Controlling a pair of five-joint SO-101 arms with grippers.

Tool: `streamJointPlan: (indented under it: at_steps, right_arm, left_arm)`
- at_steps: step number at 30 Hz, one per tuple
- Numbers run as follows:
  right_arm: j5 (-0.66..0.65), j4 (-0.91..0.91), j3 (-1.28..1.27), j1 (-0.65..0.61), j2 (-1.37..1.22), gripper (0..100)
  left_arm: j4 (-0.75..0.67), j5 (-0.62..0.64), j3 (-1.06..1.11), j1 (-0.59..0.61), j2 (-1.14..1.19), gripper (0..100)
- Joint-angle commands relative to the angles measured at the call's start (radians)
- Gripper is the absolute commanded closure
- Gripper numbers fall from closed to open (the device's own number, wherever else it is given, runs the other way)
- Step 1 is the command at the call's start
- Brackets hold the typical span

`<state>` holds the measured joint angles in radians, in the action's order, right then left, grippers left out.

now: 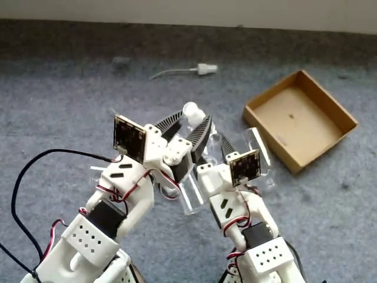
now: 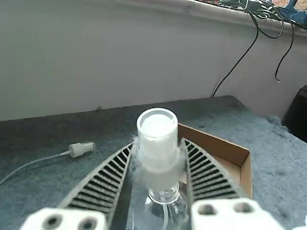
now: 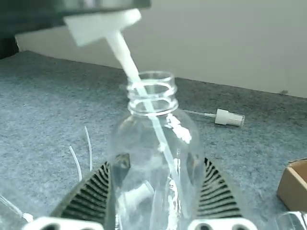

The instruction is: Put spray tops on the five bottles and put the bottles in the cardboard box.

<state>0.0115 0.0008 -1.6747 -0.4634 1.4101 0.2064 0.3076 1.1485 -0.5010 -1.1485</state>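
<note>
Gripping one spray top [image 2: 157, 136], left gripper [image 2: 158, 146] hangs over right gripper's [image 3: 160, 165] one bottle [image 3: 151, 127].

Two arms stand side by side at the near edge of the table [image 1: 59, 106]. The left gripper [image 1: 191, 119] grips a spray top [image 2: 157, 139] between its fingers, just above the mouth of a bottle [image 3: 151, 143] clamped in the right gripper [image 3: 160, 164]. The top's tube runs down through the bottle's neck, and its head sits above the rim, apart from it. A cardboard box [image 1: 297, 115] lies on the table to the right of the grippers. A loose spray top [image 1: 206, 69] lies well behind them near the table's far edge, its tube trailing left. A second bottle [image 1: 191, 193] lies between the two arms.
</note>
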Motion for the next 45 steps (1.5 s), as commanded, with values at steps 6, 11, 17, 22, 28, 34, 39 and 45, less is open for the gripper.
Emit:
streamJointPlan:
  at_steps: [6, 11, 17, 22, 28, 34, 39, 45]
  right_arm:
    - [-0.012, 0.001, -0.136, 0.001, 0.013, 92.9]
    - [-0.017, 0.001, -0.136, 0.001, 0.013, 92.9]
    - [-0.203, 0.001, -0.136, 0.001, 0.015, 92.9]
    - [-0.21, -0.001, -0.136, 0.002, 0.015, 92.9]
    - [-0.21, -0.007, -0.136, 0.045, 0.015, 92.9]
    - [-0.212, -0.005, -0.136, 0.048, 0.015, 92.9]
    - [-0.275, -0.002, -0.136, 0.045, 0.015, 92.9]
    - [-0.29, -0.001, -0.134, 0.044, 0.015, 92.9]
  left_arm:
    - [-0.002, -0.003, -0.004, -0.016, -0.013, 100]
    - [0.005, -0.003, -0.004, -0.042, -0.012, 100]
    - [0.006, -0.003, -0.004, -0.105, -0.012, 100]
    - [0.006, -0.003, 0.002, -0.101, -0.012, 100]
    - [0.005, -0.003, 0.025, -0.101, -0.012, 100]
    - [0.006, -0.003, 0.045, -0.099, -0.012, 100]
    - [0.006, -0.017, 0.051, -0.097, -0.012, 98]
    - [0.017, -0.055, 0.07, -0.101, -0.012, 82]
